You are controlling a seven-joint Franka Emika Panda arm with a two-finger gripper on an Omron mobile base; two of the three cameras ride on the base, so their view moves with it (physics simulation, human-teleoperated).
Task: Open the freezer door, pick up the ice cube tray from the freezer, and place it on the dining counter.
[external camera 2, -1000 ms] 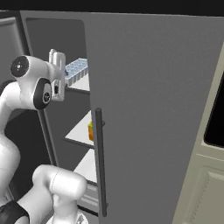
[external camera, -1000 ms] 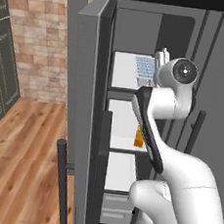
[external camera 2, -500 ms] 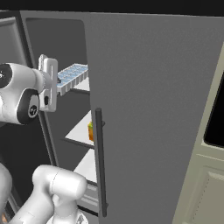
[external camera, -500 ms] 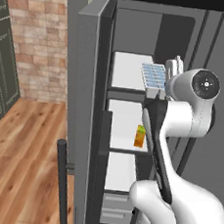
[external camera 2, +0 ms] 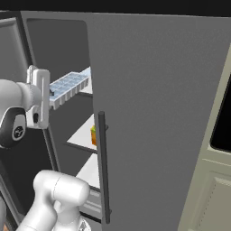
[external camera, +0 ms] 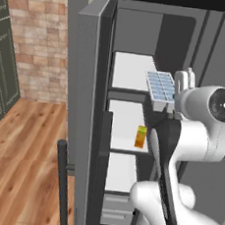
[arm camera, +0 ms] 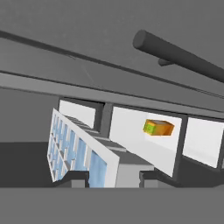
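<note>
The freezer door (external camera: 82,96) stands swung open at the left, its dark bar handle (external camera: 62,178) low in front. The freezer (external camera: 134,72) shows dark walls and white shelves. My gripper (external camera: 172,94) is shut on the near end of the light-blue ice cube tray (external camera: 161,86), holding it in the air in front of the top shelf. From the right, the ice cube tray (external camera 2: 68,85) sticks out from the gripper (external camera 2: 50,97) toward the shelves. In the hand view the ice cube tray (arm camera: 74,148) stands tilted on edge between the fingertips (arm camera: 74,177).
A small orange and green carton (external camera: 141,136) sits on the middle shelf (external camera: 124,130). The wider plain grey door (external camera 2: 158,113) with its bar handle (external camera 2: 103,167) stands close on the right. Grey drawers (external camera: 117,206) lie at the bottom. Wood floor (external camera: 19,163) spreads to the left.
The hand has drawn back out of the freezer with the ice cube tray, which moved off the top shelf toward the base and slightly down. The wrist has not turned.
</note>
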